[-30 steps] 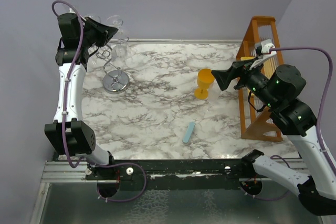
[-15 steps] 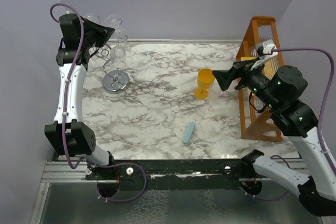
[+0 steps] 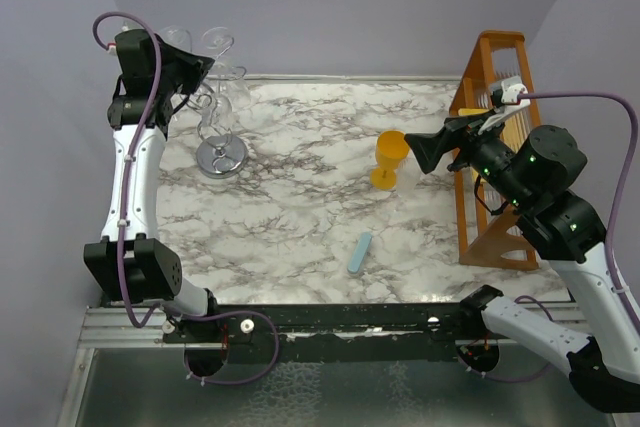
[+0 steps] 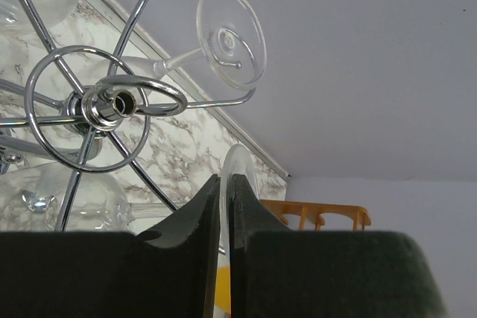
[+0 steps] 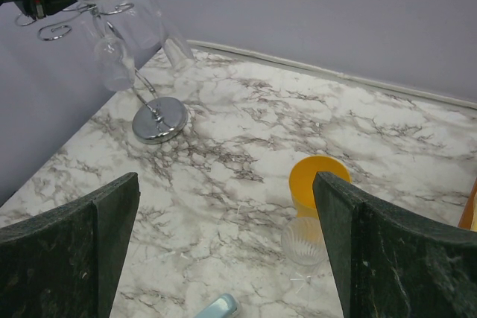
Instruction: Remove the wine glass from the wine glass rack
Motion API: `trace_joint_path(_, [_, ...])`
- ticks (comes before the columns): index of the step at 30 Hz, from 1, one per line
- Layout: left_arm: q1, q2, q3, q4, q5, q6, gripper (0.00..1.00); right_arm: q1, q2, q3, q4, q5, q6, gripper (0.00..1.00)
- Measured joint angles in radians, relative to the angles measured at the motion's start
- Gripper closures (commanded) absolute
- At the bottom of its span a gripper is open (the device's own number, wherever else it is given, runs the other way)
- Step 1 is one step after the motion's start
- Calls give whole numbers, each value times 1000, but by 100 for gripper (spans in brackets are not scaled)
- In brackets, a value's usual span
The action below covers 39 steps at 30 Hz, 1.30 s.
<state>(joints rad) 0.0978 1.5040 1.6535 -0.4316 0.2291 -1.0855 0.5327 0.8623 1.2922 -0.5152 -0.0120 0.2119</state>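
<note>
The wine glass rack (image 3: 221,156) stands at the far left, a silvery wire tree on a round shiny base, with clear glasses hanging bowl-down from its looping arms. It also shows in the left wrist view (image 4: 112,104) and the right wrist view (image 5: 159,119). My left gripper (image 3: 200,67) is at the rack's top. In its wrist view the gripper (image 4: 226,178) is shut on the thin clear foot of a wine glass (image 4: 240,163). Another glass foot (image 4: 231,37) hangs on a neighbouring arm. My right gripper (image 3: 415,152) is open and empty (image 5: 227,251), high above mid-table.
An orange goblet (image 3: 389,159) stands right of centre. A light blue bar (image 3: 360,252) lies near the front. The tall orange wooden slatted rack (image 3: 495,147) stands at the right edge, beside my right arm.
My left gripper has shifted slightly at the rack's top, still closed on the glass foot. The right arm has barely moved.
</note>
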Motion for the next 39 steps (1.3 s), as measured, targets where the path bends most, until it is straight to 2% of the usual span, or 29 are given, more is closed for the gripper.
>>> trace_joint_path(14, [-44,-20,-18,19,-48,-14,100,0,-5,-2,0,0,0,0])
trace_joint_path(22, [-86,-20,-9,1,-167,-75,100,0,-6,-2,0,0,0,0])
trace_joint_path(28, [-110,-10,60,-64,-267,-110,100,0,-8,-2,0,1,0,0])
trace_joint_path(39, [-162,43,119,-114,-360,-142,100,0,-8,-10,0,7,0,0])
